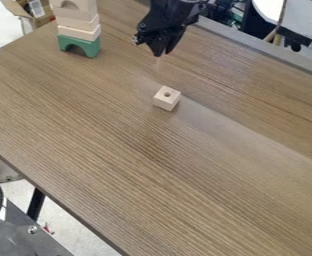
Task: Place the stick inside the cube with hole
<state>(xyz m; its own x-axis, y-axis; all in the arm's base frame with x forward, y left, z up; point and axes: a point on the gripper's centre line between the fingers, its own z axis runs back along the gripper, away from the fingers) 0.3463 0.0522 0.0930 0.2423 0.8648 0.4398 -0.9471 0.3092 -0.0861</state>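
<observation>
The gripper (160,54) hangs beyond the cube, on its far side as the camera looks, with its fingers together, clamped on the stick (159,64). The stick points down from the tips, pale and faint against the wood, roughly upright and apart from the cube (167,98). The cube sits on the table (152,165) with its hole (167,94) facing up. Well beyond the cube and to its left in the view stands a stack of blocks (78,22), out of the way of a straight approach.

The step in hand, as I judge it, is bringing the stick over the hole. Carry it toward the cube high enough to clear the top face, centre the lower end, and only then go down, slowly and plumb. The fit looks snug, so a slight tilt could catch the rim and push the loose cube along. Let go once the end is well seated.
</observation>
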